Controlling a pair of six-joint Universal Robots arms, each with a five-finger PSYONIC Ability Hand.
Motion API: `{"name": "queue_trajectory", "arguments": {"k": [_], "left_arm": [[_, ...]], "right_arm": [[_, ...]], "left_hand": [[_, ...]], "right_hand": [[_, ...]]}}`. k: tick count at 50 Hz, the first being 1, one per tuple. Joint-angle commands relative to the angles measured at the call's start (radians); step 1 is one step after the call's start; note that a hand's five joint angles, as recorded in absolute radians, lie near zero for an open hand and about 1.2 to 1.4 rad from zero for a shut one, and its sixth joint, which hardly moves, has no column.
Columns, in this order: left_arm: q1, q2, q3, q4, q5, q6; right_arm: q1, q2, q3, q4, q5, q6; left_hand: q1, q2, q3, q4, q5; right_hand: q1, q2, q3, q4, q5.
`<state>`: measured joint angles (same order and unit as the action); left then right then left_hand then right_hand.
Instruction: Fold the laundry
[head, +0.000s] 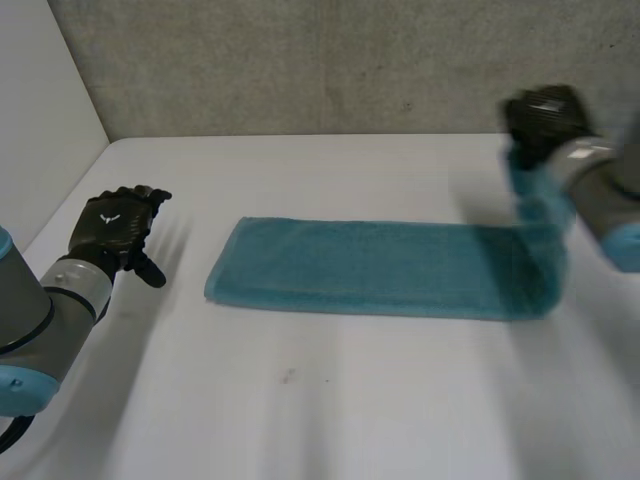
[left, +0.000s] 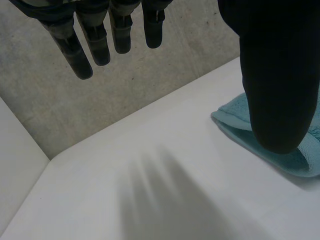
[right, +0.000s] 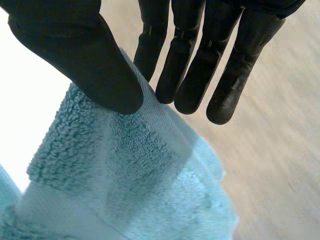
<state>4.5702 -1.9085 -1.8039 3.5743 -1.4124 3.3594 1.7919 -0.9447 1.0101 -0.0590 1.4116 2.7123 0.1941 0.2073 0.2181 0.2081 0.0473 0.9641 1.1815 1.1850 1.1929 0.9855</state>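
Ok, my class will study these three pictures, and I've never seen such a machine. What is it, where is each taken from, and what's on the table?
This is a robot with two arms, each ending in a black hand. One picture looks down from between the arms; the other two come from cameras on the wrists, looking along each palm. On the table lies a teal towel. The right hand pinches one end between thumb and fingers, lifted off the table. The left hand is open beside the other end, not touching it.
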Motion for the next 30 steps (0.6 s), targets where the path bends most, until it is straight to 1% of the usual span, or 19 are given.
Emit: {"name": "queue_trajectory", "arguments": {"k": [1, 3, 5, 7, 11, 15, 18, 19, 20, 21, 22, 23, 26, 27, 30], "left_arm": [[0.001, 0.003, -0.002, 0.000, 0.000, 0.000], [0.001, 0.005, -0.003, 0.000, 0.000, 0.000], [0.001, 0.005, -0.003, 0.000, 0.000, 0.000], [0.001, 0.005, -0.003, 0.000, 0.000, 0.000], [0.001, 0.005, -0.003, 0.000, 0.001, 0.000], [0.000, 0.003, -0.003, 0.000, 0.000, 0.000], [0.000, 0.000, -0.005, 0.000, 0.001, 0.000], [-0.002, -0.001, -0.005, 0.000, 0.001, 0.000], [-0.002, -0.003, -0.005, 0.000, 0.001, 0.000], [-0.002, -0.003, -0.005, 0.000, 0.001, 0.000], [-0.002, -0.004, -0.005, 0.000, 0.001, 0.000], [-0.002, -0.004, -0.005, 0.000, 0.001, 0.000], [-0.005, -0.004, -0.005, 0.000, 0.001, 0.000], [-0.005, -0.004, -0.005, 0.000, 0.003, 0.000], [-0.014, -0.004, -0.006, -0.002, 0.003, 0.000]], "right_arm": [[0.300, 0.162, -0.200, -0.018, -0.008, -0.016], [0.416, 0.255, -0.305, -0.027, -0.010, -0.023], [0.440, 0.282, -0.332, -0.028, -0.010, -0.026], [0.516, 0.375, -0.422, -0.028, -0.011, -0.026], [0.611, 0.470, -0.469, -0.025, -0.026, -0.028], [0.673, 0.524, -0.450, -0.022, -0.066, -0.032], [0.682, 0.537, -0.452, -0.024, -0.056, -0.043], [0.679, 0.538, -0.455, -0.022, -0.030, -0.063], [0.675, 0.534, -0.455, -0.022, -0.007, -0.075], [0.673, 0.531, -0.455, -0.022, 0.022, -0.087], [0.673, 0.526, -0.455, -0.024, 0.053, -0.097], [0.670, 0.512, -0.458, -0.024, 0.119, -0.107], [0.669, 0.466, -0.453, -0.019, 0.194, -0.106], [0.666, 0.425, -0.435, -0.012, 0.231, -0.098], [0.643, 0.362, -0.384, 0.017, 0.250, -0.063]], "left_hand": [[-0.020, -0.033, -0.044, -0.034, -0.047], [-0.020, -0.033, -0.044, -0.034, -0.047], [-0.020, -0.033, -0.044, -0.034, -0.047], [-0.020, -0.033, -0.044, -0.034, -0.047], [-0.020, -0.033, -0.044, -0.034, -0.047], [-0.020, -0.033, -0.044, -0.034, -0.047], [-0.020, -0.033, -0.044, -0.034, -0.047], [-0.020, -0.033, -0.044, -0.034, -0.047], [-0.020, -0.033, -0.044, -0.034, -0.047], [-0.020, -0.033, -0.044, -0.034, -0.047], [-0.020, -0.033, -0.044, -0.034, -0.047], [-0.020, -0.033, -0.044, -0.034, -0.047], [-0.020, -0.033, -0.044, -0.034, -0.047], [-0.020, -0.033, -0.044, -0.034, -0.047], [-0.020, -0.033, -0.044, -0.034, -0.047]], "right_hand": [[0.432, 0.215, 0.211, 0.203, 0.236], [0.432, 0.215, 0.211, 0.203, 0.236], [0.432, 0.215, 0.211, 0.203, 0.236], [0.432, 0.215, 0.211, 0.203, 0.236], [0.432, 0.215, 0.211, 0.203, 0.236], [0.432, 0.215, 0.211, 0.203, 0.236], [0.432, 0.215, 0.211, 0.203, 0.236], [-0.043, -0.261, -0.264, -0.272, -0.239], [-0.351, -0.568, -0.571, -0.579, -0.546], [-0.598, -0.815, -0.819, -0.826, -0.794], [-0.746, -0.963, -0.966, -0.974, -0.941], [-0.790, -1.007, -1.010, -1.018, -0.986], [-0.790, -1.007, -1.010, -1.018, -0.986], [-0.790, -1.007, -1.010, -1.018, -0.986], [-0.790, -1.007, -1.010, -1.018, -0.986]]}}
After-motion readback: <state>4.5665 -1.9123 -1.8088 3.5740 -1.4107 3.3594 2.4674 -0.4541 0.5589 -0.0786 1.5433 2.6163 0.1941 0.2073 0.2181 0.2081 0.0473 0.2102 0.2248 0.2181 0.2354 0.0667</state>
